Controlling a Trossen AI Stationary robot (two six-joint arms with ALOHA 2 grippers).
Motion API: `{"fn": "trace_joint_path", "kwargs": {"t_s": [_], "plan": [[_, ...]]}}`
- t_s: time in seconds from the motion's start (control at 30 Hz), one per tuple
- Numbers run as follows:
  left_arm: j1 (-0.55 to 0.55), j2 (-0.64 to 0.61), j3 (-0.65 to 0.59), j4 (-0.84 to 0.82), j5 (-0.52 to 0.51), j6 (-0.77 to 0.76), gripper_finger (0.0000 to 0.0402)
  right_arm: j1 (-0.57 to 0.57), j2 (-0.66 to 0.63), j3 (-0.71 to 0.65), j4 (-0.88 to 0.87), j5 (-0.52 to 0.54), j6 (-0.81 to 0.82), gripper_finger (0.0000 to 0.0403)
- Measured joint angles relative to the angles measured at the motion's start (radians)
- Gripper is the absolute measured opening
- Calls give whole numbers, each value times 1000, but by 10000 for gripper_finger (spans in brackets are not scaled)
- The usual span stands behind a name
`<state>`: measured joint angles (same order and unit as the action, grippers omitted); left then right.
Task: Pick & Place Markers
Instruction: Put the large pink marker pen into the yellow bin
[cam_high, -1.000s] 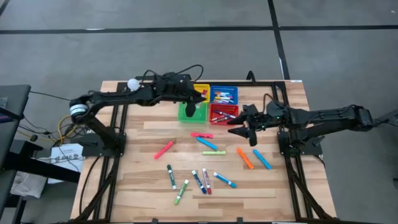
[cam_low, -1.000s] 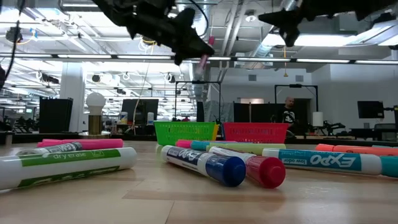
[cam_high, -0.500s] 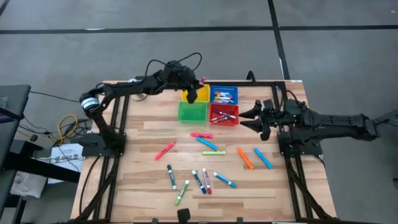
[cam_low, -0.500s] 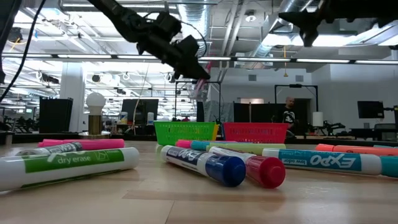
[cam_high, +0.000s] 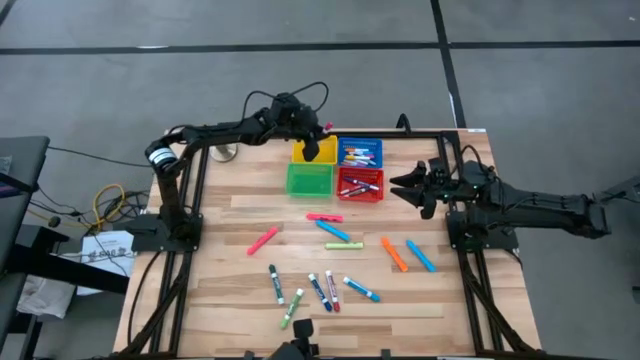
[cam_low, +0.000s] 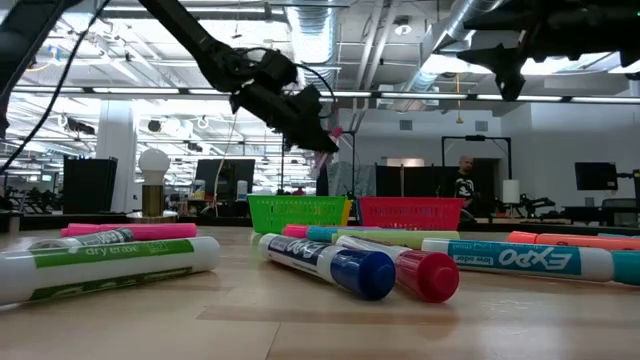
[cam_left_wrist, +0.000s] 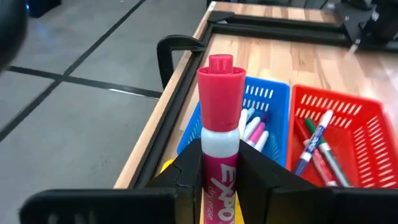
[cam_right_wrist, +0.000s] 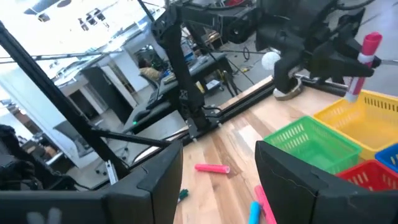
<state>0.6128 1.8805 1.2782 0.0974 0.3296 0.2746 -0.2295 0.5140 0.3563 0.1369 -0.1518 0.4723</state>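
My left gripper (cam_high: 314, 141) hangs over the yellow basket (cam_high: 305, 155) at the table's far side, shut on a pink marker (cam_left_wrist: 219, 124) whose red-pink cap (cam_left_wrist: 221, 74) sticks out past the fingers. My right gripper (cam_high: 413, 190) is open and empty, raised above the table to the right of the red basket (cam_high: 360, 186). The blue basket (cam_high: 360, 152) and the red basket hold several markers. The green basket (cam_high: 309, 179) stands nearest the table's middle. More markers (cam_high: 333, 231) lie flat and scattered on the wood. My left gripper pinches the pink marker by its printed barrel (cam_left_wrist: 217, 177), one finger (cam_left_wrist: 186, 183) on each side. The fingers lie across the marker, and the capped end reaches out beyond them. The marker is lifted clear and tilted above the yellow basket, as the low view shows (cam_low: 333, 133).
Loose markers lie across the middle and near part of the table: a pink one (cam_high: 263, 241), an orange one (cam_high: 394, 254), a blue one (cam_high: 421, 255) and a cluster (cam_high: 325, 290) near the near edge. A white round object (cam_right_wrist: 272, 60) stands by the far left corner.
My left gripper has carried the pink marker from over the green basket toward the far edge, and now stands over the yellow basket. My right gripper has drawn back toward the table's right edge, away from the red basket, still open.
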Motion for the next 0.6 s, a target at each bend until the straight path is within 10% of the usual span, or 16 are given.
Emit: {"fn": "trace_joint_path", "kwargs": {"t_s": [0.6], "plan": [[12, 67, 17, -116, 33, 67, 63, -2, -11, -2, 8, 21, 28, 187]]}}
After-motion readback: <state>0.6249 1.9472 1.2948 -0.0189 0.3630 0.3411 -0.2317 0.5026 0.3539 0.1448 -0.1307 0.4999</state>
